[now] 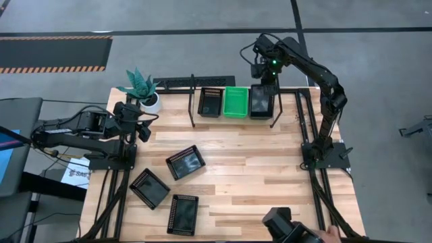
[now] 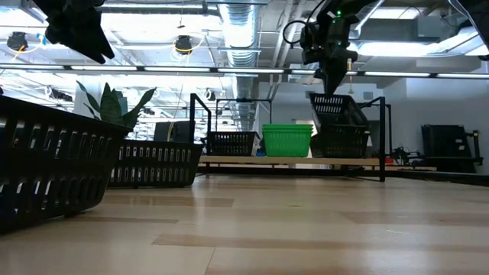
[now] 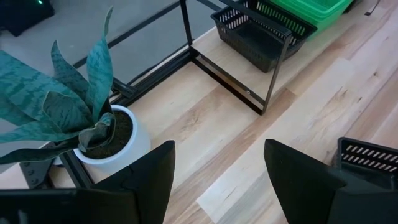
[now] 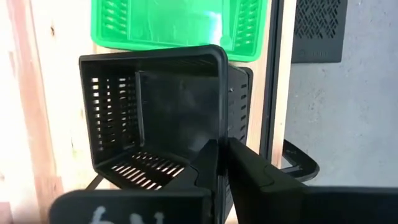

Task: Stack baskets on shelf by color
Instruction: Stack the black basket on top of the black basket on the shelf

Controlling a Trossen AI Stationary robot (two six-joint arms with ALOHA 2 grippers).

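Baskets first, from the front of the table backwards: three loose black ones sit on the wood on the left half, one at the front edge (image 1: 183, 214), one just left of it and turned diagonal (image 1: 150, 187), and a third a bit further back, also skewed (image 1: 185, 162). Behind those, at the left edge, the left gripper (image 1: 140, 126) hangs above the table beside the potted plant (image 1: 142, 88), fingers spread wide and holding nothing.

At the back edge stands the shelf (image 1: 193, 101). On it, left to right in the high view: a black basket (image 1: 210, 102), a green stack (image 1: 236, 102) touching it, then another black basket on the base (image 1: 261, 101).

The right gripper (image 4: 221, 163) is over that right-hand slot, clamped on the wall of a tilted black basket (image 4: 152, 112). The low view shows that basket (image 2: 336, 108) tipped at an angle on top of the one sitting on the shelf (image 2: 339, 140); whether they touch can't be made out.
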